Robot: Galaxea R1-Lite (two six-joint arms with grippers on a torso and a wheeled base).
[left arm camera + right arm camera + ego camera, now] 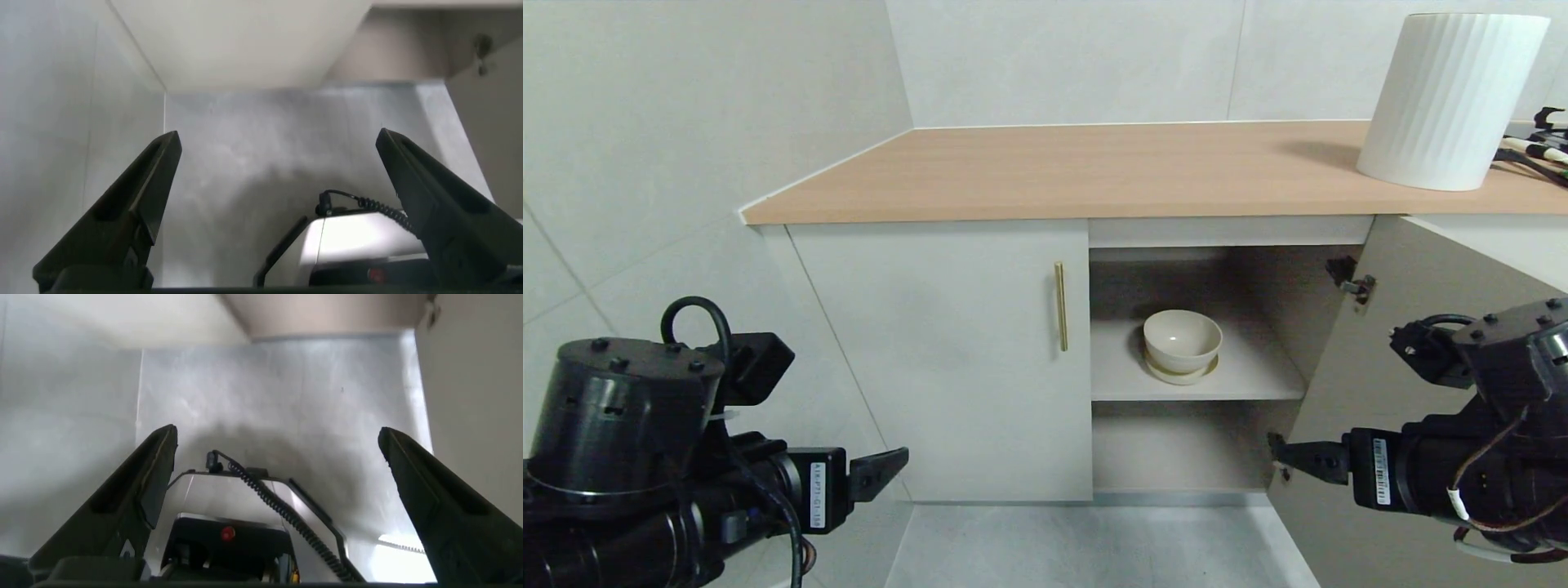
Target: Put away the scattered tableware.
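Note:
A cream bowl (pixel 1182 340) sits on a small cream plate (pixel 1181 372) on the middle shelf (pixel 1258 377) of the open cabinet, right of the shut door. My left gripper (pixel 878 472) hangs low at the left, in front of the shut door, and is open with nothing between its fingers (pixel 135 212). At the lower right, beside the swung-out cabinet door (pixel 1364 384), my right gripper (pixel 1294 457) is open and empty, fingers (pixel 139 498) wide apart. Both wrist views look down at the grey floor.
A white ribbed container (pixel 1450 98) stands on the wooden countertop (pixel 1045 171) at the right, with utensils (pixel 1535 151) beside it. The shut left door has a gold handle (pixel 1060 306). The bottom shelf (pixel 1176 453) holds nothing. A tiled wall closes the left side.

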